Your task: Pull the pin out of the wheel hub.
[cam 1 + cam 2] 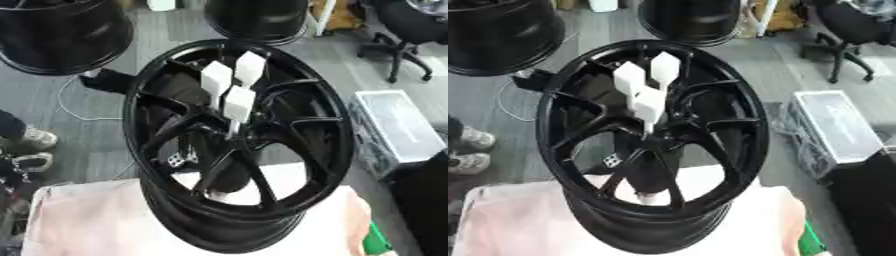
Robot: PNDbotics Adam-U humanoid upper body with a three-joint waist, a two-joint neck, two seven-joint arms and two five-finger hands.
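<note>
A black spoked wheel hub (157, 150) lies on a table draped in a pale pinkish cloth (87, 220), its open face turned up toward me. Three white pins with flat blocky heads stand out of the hub's centre: one at the upper left (216, 78), one at the upper right (249, 68) and one lower in front (238, 102), whose thin stem runs down to the centre bore (230, 132). Neither of my hands shows in either view.
Two more black wheels stand on the grey floor behind, one at the left (61, 32) and one at the middle (258, 17). A clear plastic box (398, 130) sits at the right, an office chair (407, 35) beyond it. A person's shoes (31, 145) show at the left edge.
</note>
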